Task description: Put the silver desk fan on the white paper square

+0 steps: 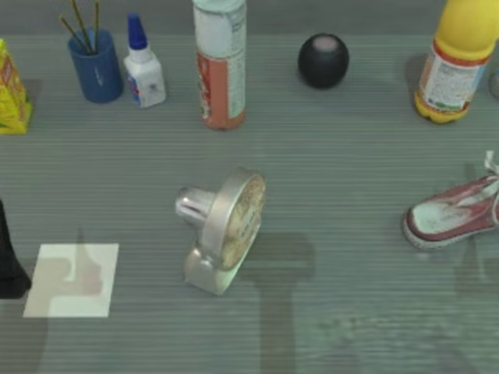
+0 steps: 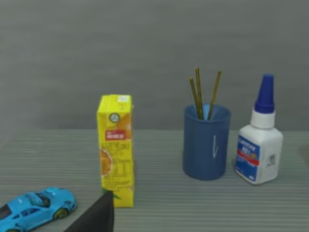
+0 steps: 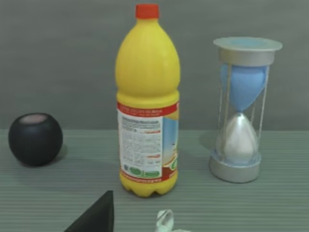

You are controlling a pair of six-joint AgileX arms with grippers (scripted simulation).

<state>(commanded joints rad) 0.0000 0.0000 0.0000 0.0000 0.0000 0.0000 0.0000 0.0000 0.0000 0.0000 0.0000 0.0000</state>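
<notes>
The silver desk fan (image 1: 222, 226) stands on its flat base in the middle of the table, its beige grille facing right and the motor cylinder pointing left. The white paper square (image 1: 74, 280) lies flat at the front left, a shadow falling across it. My left gripper (image 1: 6, 261) is a dark shape at the table's left edge, just left of the square and far from the fan. My right gripper (image 3: 94, 217) shows only as a dark tip in the right wrist view, near a yellow bottle (image 3: 147, 106). It is outside the top view.
Along the back stand a yellow carton (image 1: 12, 89), blue pencil cup (image 1: 95, 66), glue bottle (image 1: 144, 70), tall can (image 1: 221, 62), black ball (image 1: 323, 60) and yellow bottle (image 1: 456, 58). A red shoe (image 1: 456, 214) lies at right. An hourglass (image 3: 239, 111) and blue toy car (image 2: 36, 208) show too.
</notes>
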